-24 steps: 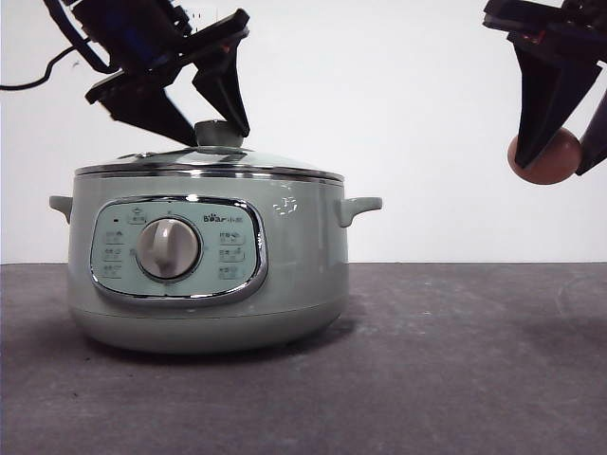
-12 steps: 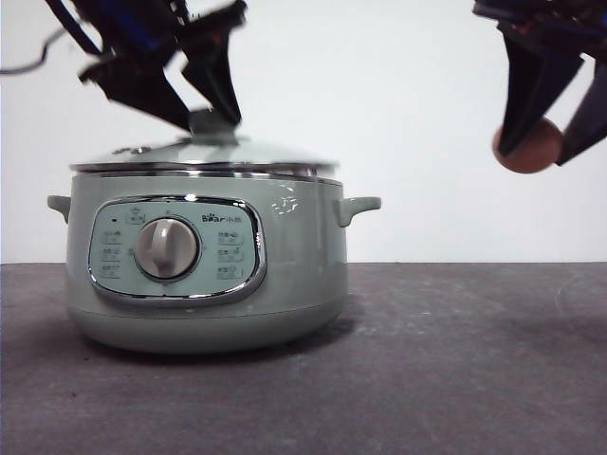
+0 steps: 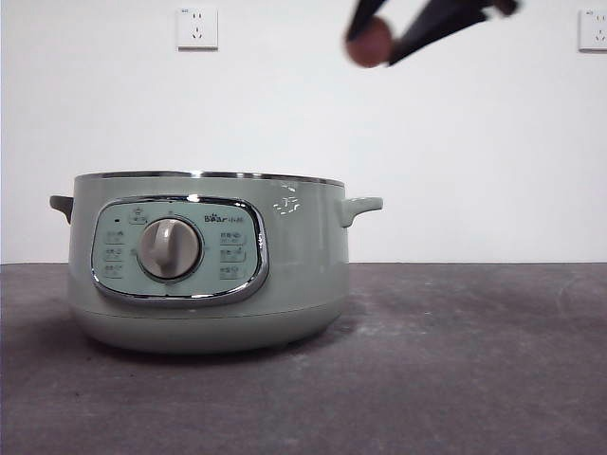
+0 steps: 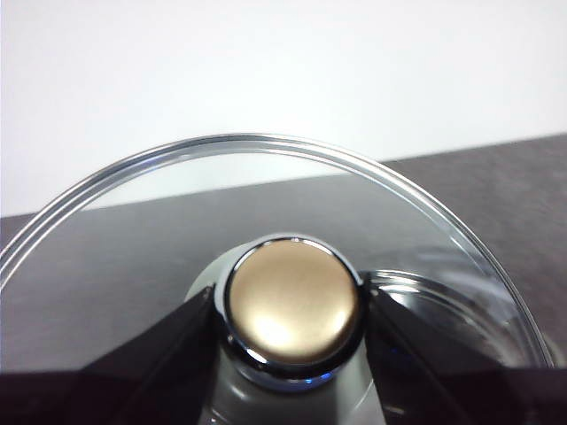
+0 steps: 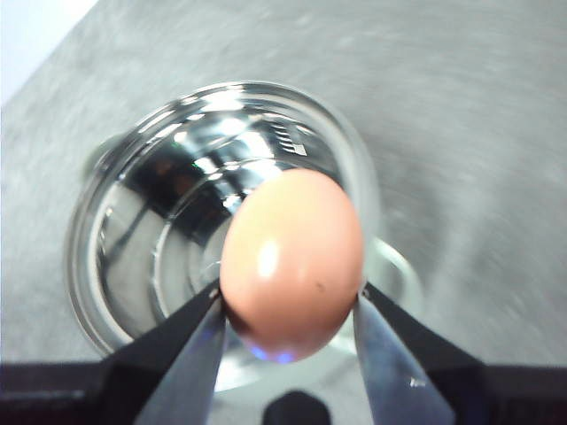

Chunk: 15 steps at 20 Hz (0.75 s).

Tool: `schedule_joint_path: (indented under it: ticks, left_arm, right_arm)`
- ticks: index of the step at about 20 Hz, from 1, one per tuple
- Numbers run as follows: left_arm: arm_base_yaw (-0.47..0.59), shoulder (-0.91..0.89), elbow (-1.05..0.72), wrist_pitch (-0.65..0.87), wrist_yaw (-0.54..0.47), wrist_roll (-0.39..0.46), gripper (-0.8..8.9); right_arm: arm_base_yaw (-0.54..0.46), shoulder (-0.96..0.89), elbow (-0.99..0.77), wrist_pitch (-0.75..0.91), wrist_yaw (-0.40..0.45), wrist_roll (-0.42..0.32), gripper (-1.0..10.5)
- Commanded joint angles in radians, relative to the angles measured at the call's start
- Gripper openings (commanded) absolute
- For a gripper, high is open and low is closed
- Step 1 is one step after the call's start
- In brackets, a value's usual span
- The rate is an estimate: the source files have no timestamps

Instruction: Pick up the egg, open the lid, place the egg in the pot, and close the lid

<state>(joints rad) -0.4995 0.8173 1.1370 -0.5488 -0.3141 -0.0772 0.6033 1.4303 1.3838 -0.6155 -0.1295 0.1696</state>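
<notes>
With lid (image 4: pixel 266 230) off, right claw (image 3: pixel 379 43) holds egg (image 3: pixel 369 42) above pot rim (image 3: pixel 209 176).

1 pot (image 3: pixel 204 261), 1 lid (image 4: pixel 266 177), 1 egg (image 5: pixel 292 264), 2 grippers: left gripper (image 4: pixel 292 305), right gripper (image 5: pixel 291 332); 2 wall sockets (image 3: pixel 196 27), 1 table (image 3: pixel 455 360).

front cam sits low at table height, looking level across at the pot (image 3: pixel 204 261), close, white wall behind. left wrist cam looks along its jaws, very near the lid (image 4: pixel 266 177) knob, table and wall beyond. right wrist cam points steeply down past the egg (image 5: pixel 292 264) into the open pot (image 5: pixel 133 221). front and right wrist views share pot and egg (image 3: pixel 369 43).
</notes>
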Motion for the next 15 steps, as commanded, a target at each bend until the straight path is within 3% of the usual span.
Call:
schedule_joint_path:
  ticks: [1, 9, 15]
  left_arm:
    - [0.002, -0.063, 0.011, -0.002, -0.055, 0.026, -0.08]
    - [0.002, -0.166, 0.011, -0.118, -0.106, 0.026, -0.08]
    - [0.002, -0.166, 0.011, -0.142, -0.104, 0.026, -0.08]
  right_arm:
    - [0.039, 0.143, 0.13, -0.039, -0.002, -0.072, -0.1]
    - [0.136, 0.589, 0.533, -0.169, 0.009, -0.204, -0.1]
    - [0.18, 0.765, 0.567, -0.179, 0.084, -0.288, -0.1]
